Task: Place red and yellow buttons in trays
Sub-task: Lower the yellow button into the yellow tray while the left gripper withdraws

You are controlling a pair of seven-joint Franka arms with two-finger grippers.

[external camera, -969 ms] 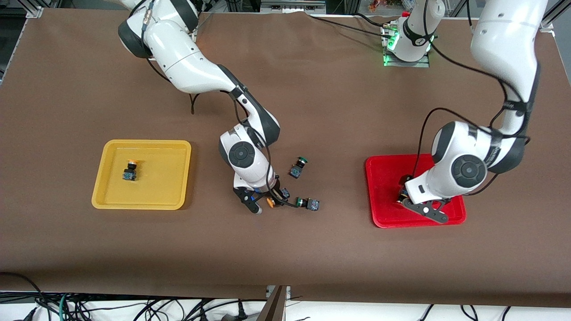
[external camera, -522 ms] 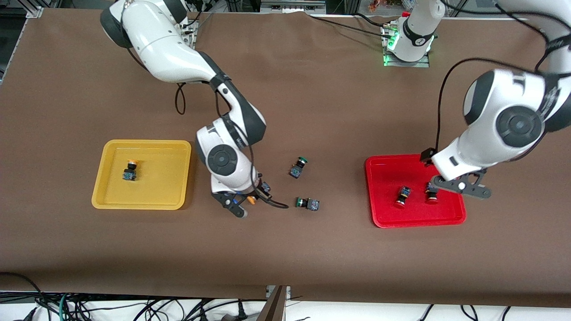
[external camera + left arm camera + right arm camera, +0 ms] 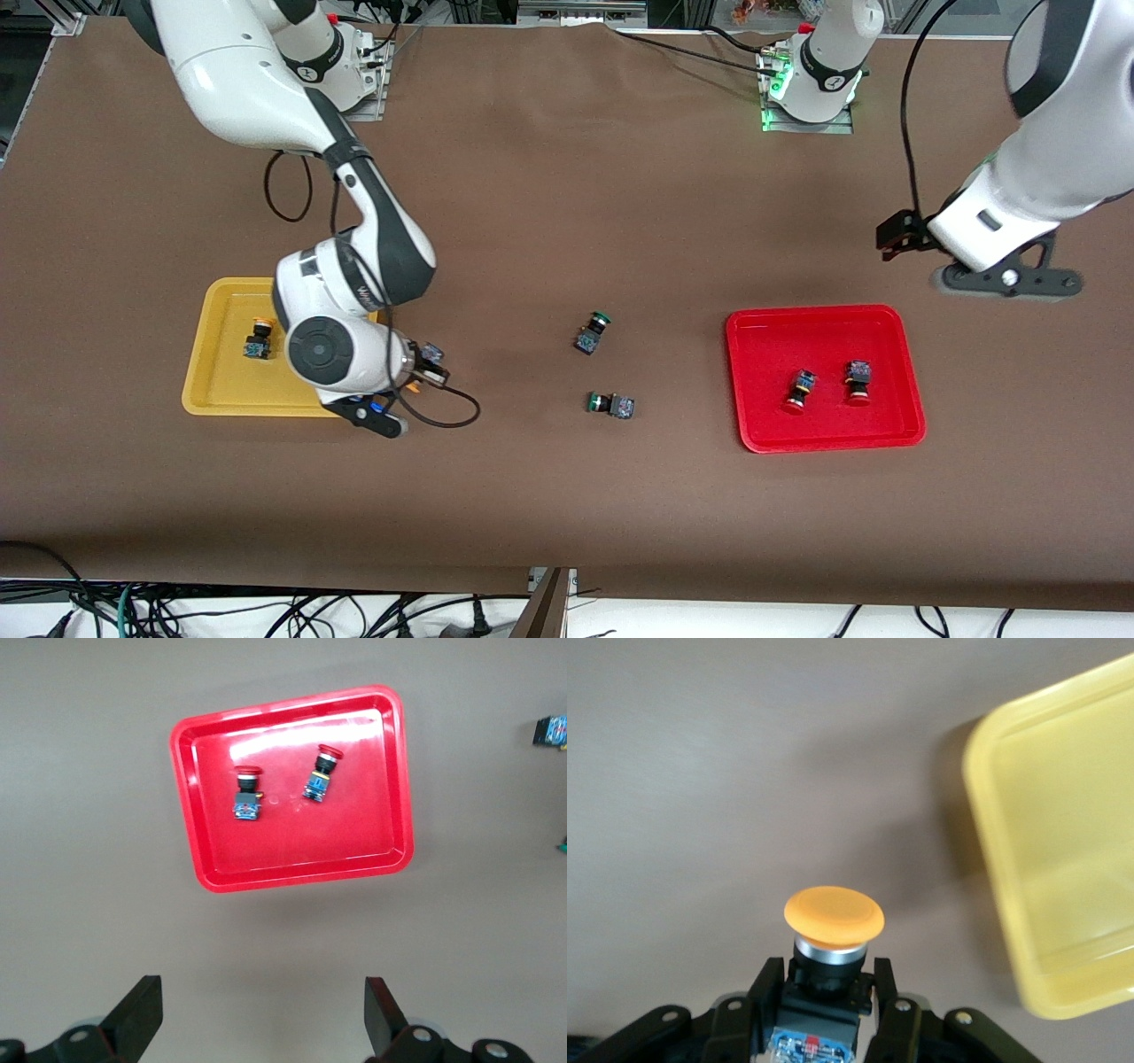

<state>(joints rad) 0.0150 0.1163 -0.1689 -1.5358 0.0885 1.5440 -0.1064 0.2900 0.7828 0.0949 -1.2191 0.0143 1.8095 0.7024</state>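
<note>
My right gripper (image 3: 394, 400) is shut on a yellow button (image 3: 833, 914), held cap outward between the fingers (image 3: 767, 981), over the table just beside the yellow tray's (image 3: 266, 285) corner. The tray's rim shows in the right wrist view (image 3: 992, 868). Another yellow button (image 3: 258, 339) lies in that tray. The red tray (image 3: 824, 440) holds two red buttons (image 3: 797, 391) (image 3: 857, 382); they also show in the left wrist view (image 3: 246, 793) (image 3: 319, 775) inside the red tray (image 3: 292, 877). My left gripper (image 3: 1005, 279) is open and empty, up over bare table beside the red tray, its fingers (image 3: 140, 1020) wide apart.
Two green-capped switches (image 3: 592, 332) (image 3: 611, 405) lie on the brown table between the trays. A loose black cable loops from my right wrist (image 3: 452, 416). The left arm's base (image 3: 811, 89) stands at the table's edge.
My right gripper carried the yellow button from the table's middle to the yellow tray's corner. My left gripper let go of a red button in the red tray, rose and drew away.
</note>
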